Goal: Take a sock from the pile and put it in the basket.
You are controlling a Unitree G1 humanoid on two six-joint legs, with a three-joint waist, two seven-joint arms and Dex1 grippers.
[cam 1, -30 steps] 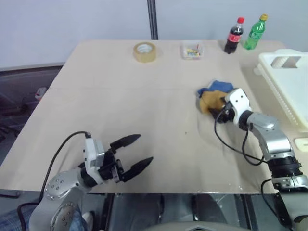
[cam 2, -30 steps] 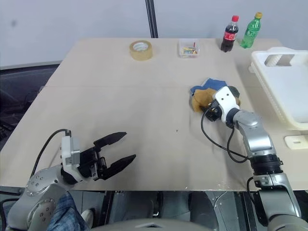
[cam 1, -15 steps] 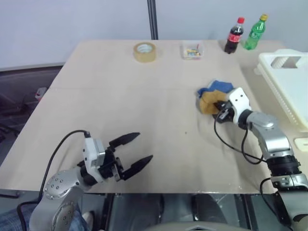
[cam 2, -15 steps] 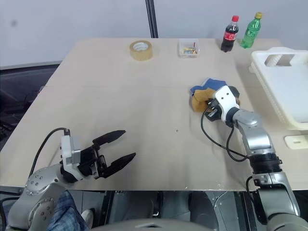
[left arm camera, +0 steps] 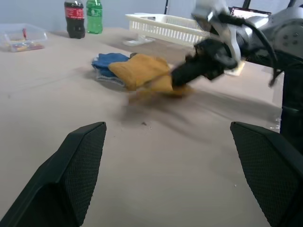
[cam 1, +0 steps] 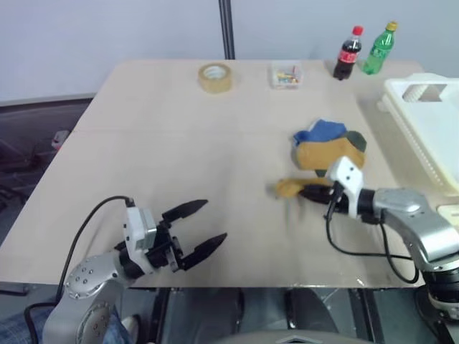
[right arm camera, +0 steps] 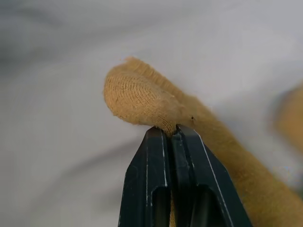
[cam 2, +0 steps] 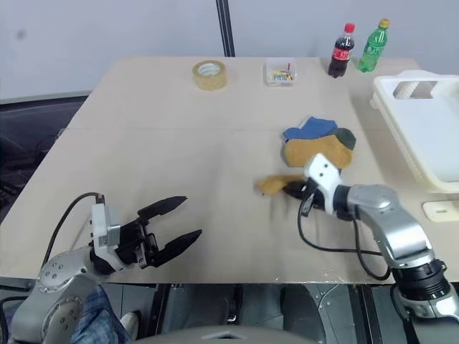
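My right gripper [cam 1: 307,192], arm bent low across the table [cam 1: 179,143] and pointing left, pinches a mustard sock [cam 1: 288,188] just off the pile [cam 1: 326,147]. My left gripper [cam 1: 204,226] hovers near the front edge, fingers spread wide. The basket [cam 1: 430,122] sits at far right.

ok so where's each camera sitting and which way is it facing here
Left eye view: on the head, looking forward and down over the table; both arms show, the left gripper open.
Right eye view: the same scene from the head's other eye; right gripper shut on a mustard sock.
Left wrist view: low over the table, facing the pile and basket, between its own fingers.
Right wrist view: looking along shut fingers at the sock.
Shared: the sock appears in all four.
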